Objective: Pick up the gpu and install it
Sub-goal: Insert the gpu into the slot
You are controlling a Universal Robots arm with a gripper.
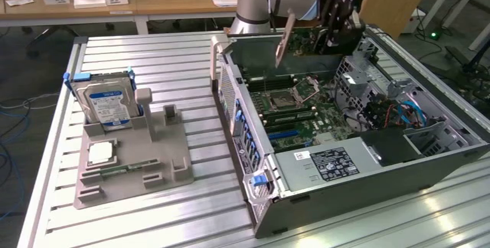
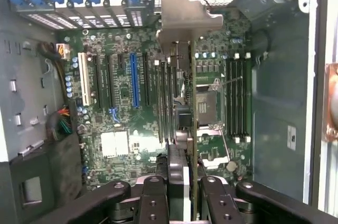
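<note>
Hand (image 2: 182,187) is clamping the gpu (image 2: 179,155) edge-on above the open pc case (image 1: 237,121), hanging clear of walls, long axis pointing at rear slots (image 2: 79,2).

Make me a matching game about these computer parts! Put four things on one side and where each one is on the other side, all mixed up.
Things:
1. gpu
2. hard drive
3. memory stick
4. computer case

Places:
A. beside the square chip on the grey holder
B. lying open on the table
C. held in the gripper above the motherboard
D. standing upright in the grey holder

Pairs: 1-C, 2-D, 3-A, 4-B
</note>
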